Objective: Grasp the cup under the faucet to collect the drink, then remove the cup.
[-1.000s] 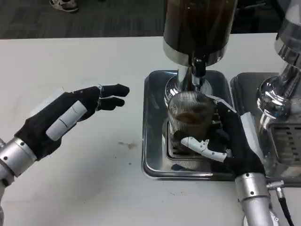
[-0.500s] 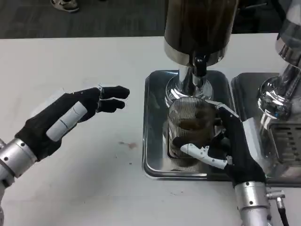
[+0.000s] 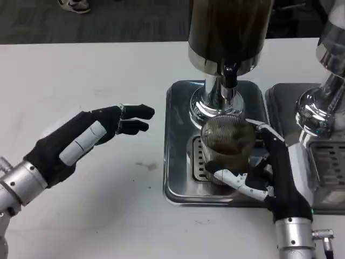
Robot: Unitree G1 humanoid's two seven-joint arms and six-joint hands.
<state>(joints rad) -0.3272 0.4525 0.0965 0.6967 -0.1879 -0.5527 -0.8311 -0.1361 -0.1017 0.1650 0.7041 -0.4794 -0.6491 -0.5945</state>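
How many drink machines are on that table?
2: a dark-tank dispenser with a chrome faucet stands over the steel tray, and a second chrome dispenser sits at the right edge, partly cut off. More could be out of frame.

A lab-like test setup: drink dispensers (image 3: 229, 38) on a white table (image 3: 81, 70)

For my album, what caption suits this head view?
Robot's right hand holds a ribbed cup of dark drink under the faucet; left hand waits open.
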